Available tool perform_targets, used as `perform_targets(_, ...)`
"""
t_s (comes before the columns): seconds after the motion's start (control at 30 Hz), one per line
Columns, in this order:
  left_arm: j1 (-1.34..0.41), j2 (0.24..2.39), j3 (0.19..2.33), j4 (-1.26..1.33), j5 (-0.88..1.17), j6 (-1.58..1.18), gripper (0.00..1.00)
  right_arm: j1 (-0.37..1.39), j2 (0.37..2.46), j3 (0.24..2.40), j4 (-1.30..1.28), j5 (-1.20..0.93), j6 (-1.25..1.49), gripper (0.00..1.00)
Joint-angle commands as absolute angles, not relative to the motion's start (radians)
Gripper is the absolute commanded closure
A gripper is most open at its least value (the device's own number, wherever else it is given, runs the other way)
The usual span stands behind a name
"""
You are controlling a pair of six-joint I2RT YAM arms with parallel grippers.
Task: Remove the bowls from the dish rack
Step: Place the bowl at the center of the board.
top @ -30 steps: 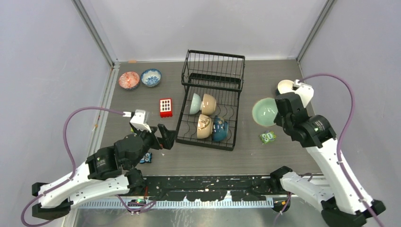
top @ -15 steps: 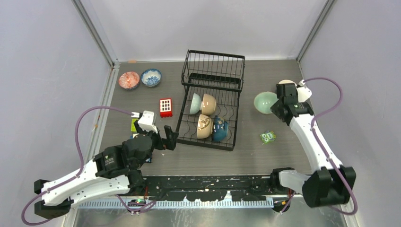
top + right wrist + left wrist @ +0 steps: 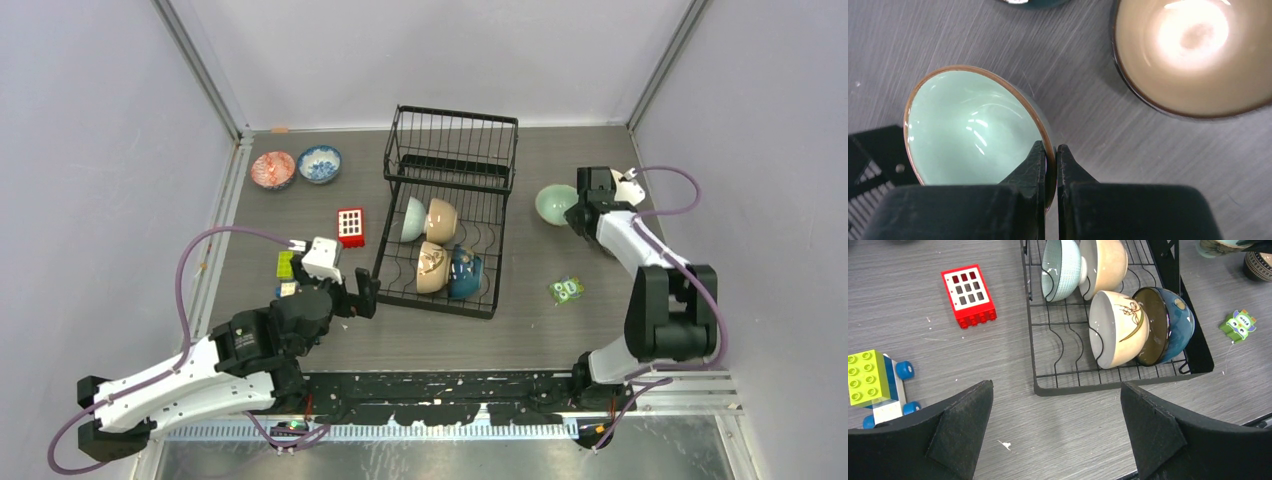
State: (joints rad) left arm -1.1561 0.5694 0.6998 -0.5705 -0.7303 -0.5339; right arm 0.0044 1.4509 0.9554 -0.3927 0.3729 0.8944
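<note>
Far over at ten o'clock on the table (image 3: 540,335) I see a red patterned bowl (image 3: 273,169) and a blue-and-white bowl (image 3: 320,163), side by side and right way up. Nearer to me is a red block (image 3: 350,226), just beside the left edge of the dish rack (image 3: 450,180). My left tool (image 3: 355,297) hangs at seven o'clock from the rack, and its fingers are spread wide apart. In the middle, the flat part of the rack has four bowls standing on their sides. A pale blue-green bowl (image 3: 1060,270) touches a tan bowl (image 3: 1105,265) at the back. A cream bowl with a brown drawing (image 3: 1118,330) leans on a dark blue bowl (image 3: 1168,325) at the front. At three o'clock from the rack, my right tool (image 3: 1050,150) is pinched tight on the rim of the pale green bowl (image 3: 968,130), one finger inside and one outside. That bowl is tipped up and out of the rack, and I cannot tell if it touches the table. A plain cream bowl (image 3: 1193,50) sits right way up near it. A little green block (image 3: 567,290) lies at five o'clock from the rack.
</note>
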Motion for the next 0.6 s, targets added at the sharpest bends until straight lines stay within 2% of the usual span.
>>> perform_targets(0.0,-1.152,0.582,0.701,-0.483,-0.749,-0.529,0.0,-0.029,1.571,1.076,-0.225,0.363,0.974,0.99)
perform_targets(0.17,-1.151,0.61,0.699,-0.492,-0.766,-0.557,0.0,-0.047,1.711,1.188,-0.191,0.325,1.005,0.99)
perform_targets(0.57,-1.15,0.607,0.667,-0.489,-0.774,-0.582,0.0,-0.051,1.854,1.285,-0.173,0.286,1.019,0.99)
